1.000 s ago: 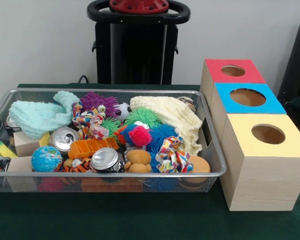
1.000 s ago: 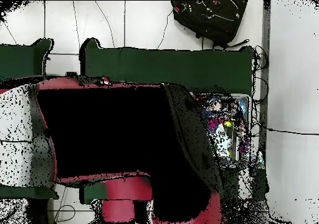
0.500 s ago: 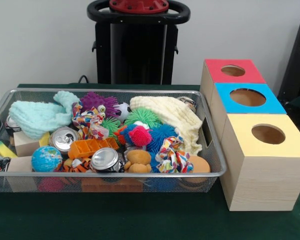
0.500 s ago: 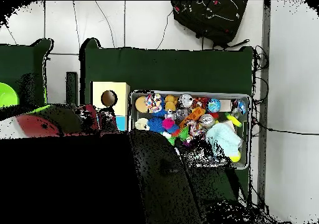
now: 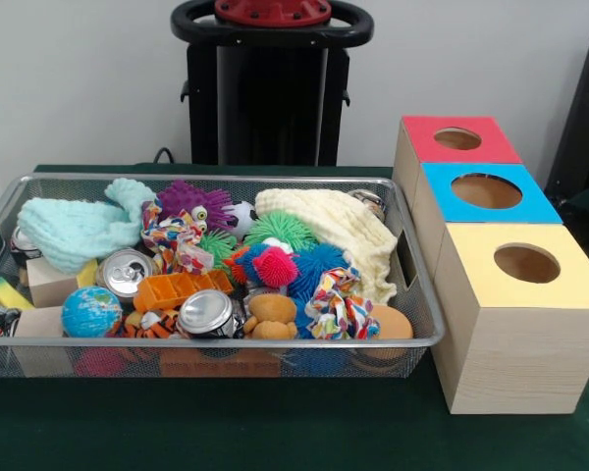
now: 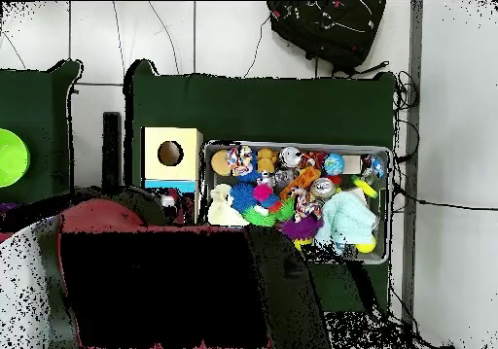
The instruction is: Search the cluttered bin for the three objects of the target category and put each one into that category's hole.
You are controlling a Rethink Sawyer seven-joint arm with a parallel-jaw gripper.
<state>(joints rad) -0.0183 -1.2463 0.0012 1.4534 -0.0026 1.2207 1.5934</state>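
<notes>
Frankly, the task does not name the target category, so several families in the bin (image 5: 216, 342) are candidates. The pincer shows in neither view, so I cannot tell whether it is released or clenched. Only the arm (image 6: 97, 221) shows, low in the overhead view.

Handling, as a judgement:
- Cans (image 5: 126, 271): probably light, thin-walled, slick and easily dented. Take one across its round side, not by the rim.
- Spiky balls (image 5: 275, 267): soft and squashy, and the spikes give way. Close deep around the body.
- Cloths (image 5: 79, 228): limp and light. Pinch a raised fold, and expect neighbours to drag along.

Counts in the front view:
- Cans: two lie plainly top-up, at 8 and 6 o'clock in the bin. Metal rims at the 9 o'clock edge and the 1 o'clock corner may be more, but I cannot be sure.
- Spiky balls: five. One is purple at 11 o'clock, and two green, one pink and one blue cluster at the centre, touching one another.
- Cloths: two, mint at 10 o'clock and cream at 2 o'clock.
- Rope toys (image 5: 339, 306): two.
- Wood blocks (image 5: 49, 285): two, at 9 o'clock.
- One each: a globe ball (image 5: 91, 311), an orange tray (image 5: 182, 287) and a plush bear (image 5: 272, 316).

Three boxes stand on the tabletop (image 5: 275, 432) at the bin's 3 o'clock, each with one hole: red (image 5: 422, 142), blue (image 5: 442, 191) and yellow (image 5: 471, 280). All three holes look empty.
</notes>
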